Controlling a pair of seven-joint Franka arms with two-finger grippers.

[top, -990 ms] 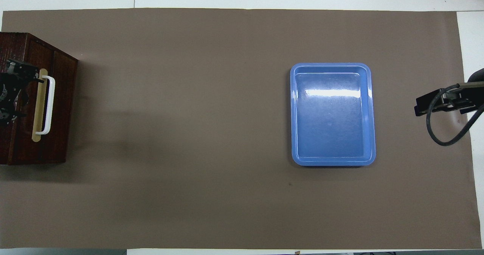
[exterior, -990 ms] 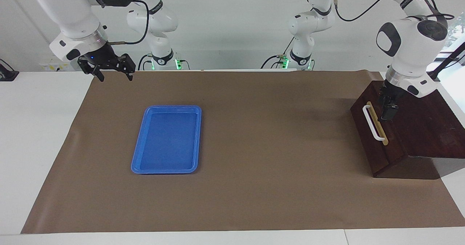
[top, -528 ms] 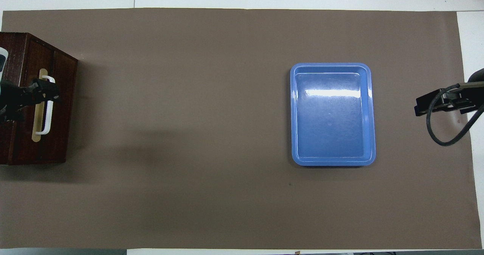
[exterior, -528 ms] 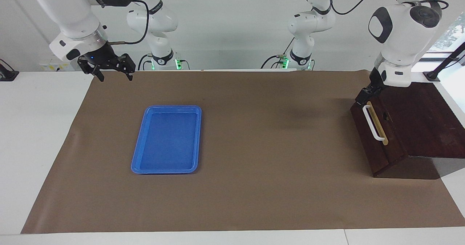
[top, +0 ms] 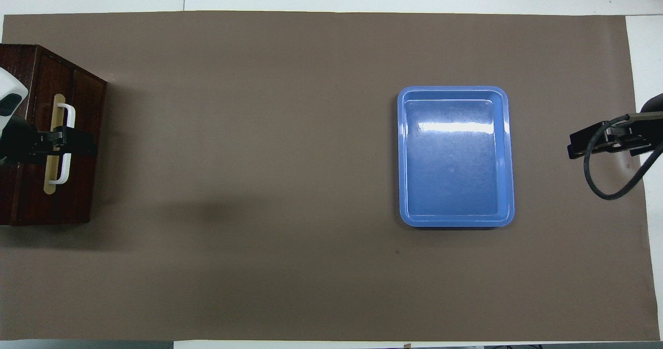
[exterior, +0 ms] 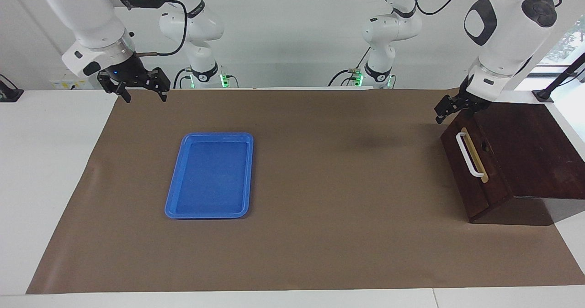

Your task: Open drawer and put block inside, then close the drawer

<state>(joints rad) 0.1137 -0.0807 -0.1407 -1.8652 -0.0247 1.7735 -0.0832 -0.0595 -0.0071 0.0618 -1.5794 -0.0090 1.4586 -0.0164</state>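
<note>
The drawer (exterior: 462, 175) sits shut in its dark wooden box (exterior: 530, 152) at the left arm's end of the table, its white handle (exterior: 469, 155) on the tan strip. My left gripper (exterior: 445, 111) hangs open and empty in the air, over the handle (top: 69, 113) in the overhead view and touching nothing. My right gripper (exterior: 144, 97) waits open and empty above the mat's edge at the right arm's end, seen also as the right gripper (top: 595, 144) from overhead. The block is out of view.
A blue tray (exterior: 217, 135) lies with nothing in it on the brown mat (exterior: 343, 184), toward the right arm's end. From overhead the tray (top: 453, 88) sits mid-depth on the mat. White table shows around the mat.
My left gripper has risen a little and turned, still over the handle and its tan strip in the overhead view. The drawer stays shut. The right arm has not moved.
</note>
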